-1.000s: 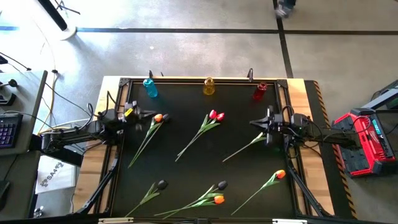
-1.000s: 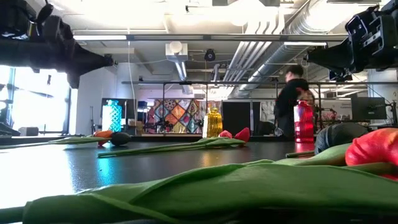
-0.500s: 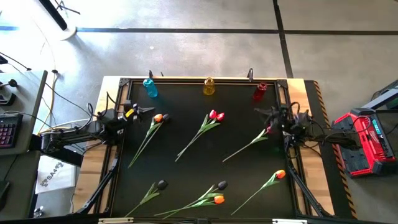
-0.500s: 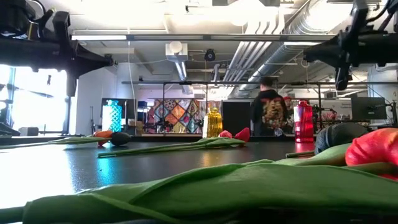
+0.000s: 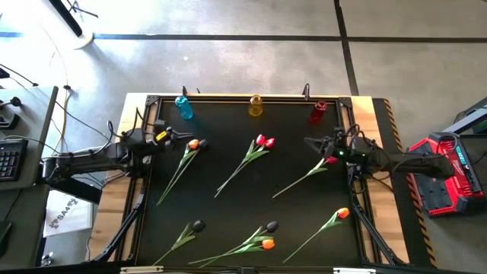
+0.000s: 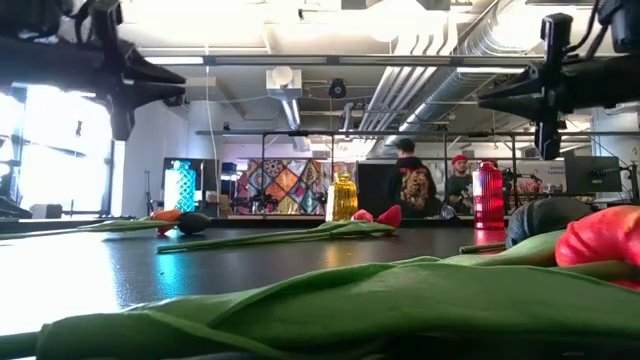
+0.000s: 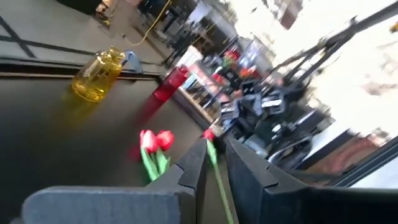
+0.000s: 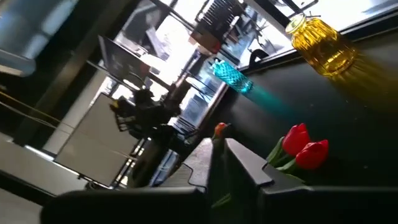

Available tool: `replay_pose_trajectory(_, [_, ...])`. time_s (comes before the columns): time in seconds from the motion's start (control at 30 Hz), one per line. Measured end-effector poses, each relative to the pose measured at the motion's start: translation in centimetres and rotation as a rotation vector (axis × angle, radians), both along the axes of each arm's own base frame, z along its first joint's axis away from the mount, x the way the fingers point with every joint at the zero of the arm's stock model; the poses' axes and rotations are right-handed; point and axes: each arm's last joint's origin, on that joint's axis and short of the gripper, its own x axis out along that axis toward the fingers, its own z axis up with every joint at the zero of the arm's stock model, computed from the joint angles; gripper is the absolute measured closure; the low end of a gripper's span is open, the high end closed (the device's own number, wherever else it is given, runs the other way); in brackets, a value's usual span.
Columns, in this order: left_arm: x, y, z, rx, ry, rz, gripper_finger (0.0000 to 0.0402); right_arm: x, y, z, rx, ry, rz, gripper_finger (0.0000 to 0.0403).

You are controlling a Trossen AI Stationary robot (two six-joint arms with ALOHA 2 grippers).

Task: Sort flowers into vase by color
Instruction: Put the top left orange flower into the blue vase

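Several tulips lie flat on the black table. An orange one is by my left gripper. Two red ones lie mid-table. A red one lies under my right gripper's wrist, stem running toward the near edge. Near the front lie an orange one, a black one, and a black and orange pair. My right gripper hovers over the table's right side. Both grippers are raised, level, pointing inward, each with a narrow gap between the fingers.
Three glass vases stand along the far edge: blue, yellow, red. A metal frame rims the table. In the low view a green leaf fills the foreground. People stand in the room behind.
Both grippers have rolled about their own axes, so their cross rails now stand upright in the low view. The right gripper has also moved a little toward the table's left and far edge. No flower has moved. A person in the background has walked leftward.
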Motion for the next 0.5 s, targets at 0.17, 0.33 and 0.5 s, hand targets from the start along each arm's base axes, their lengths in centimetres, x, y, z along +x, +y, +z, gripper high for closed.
replay_pose_trajectory(0.17, [1.3,0.6,1.2,-0.058,0.298,0.037,0.0350,1.2,-0.1,1.2,0.002,0.058,0.001,0.0322])
replay_pose_trajectory(0.33, [2.3,0.8,1.7,-0.108,0.622,0.023,0.0332,2.7,-0.3,2.4,-0.031,0.130,-0.003,0.0268])
replay_pose_trajectory(0.5, [3.5,1.2,1.2,-0.149,0.818,0.049,0.0297,4.2,-0.5,3.0,-0.029,0.191,-0.003,0.0237])
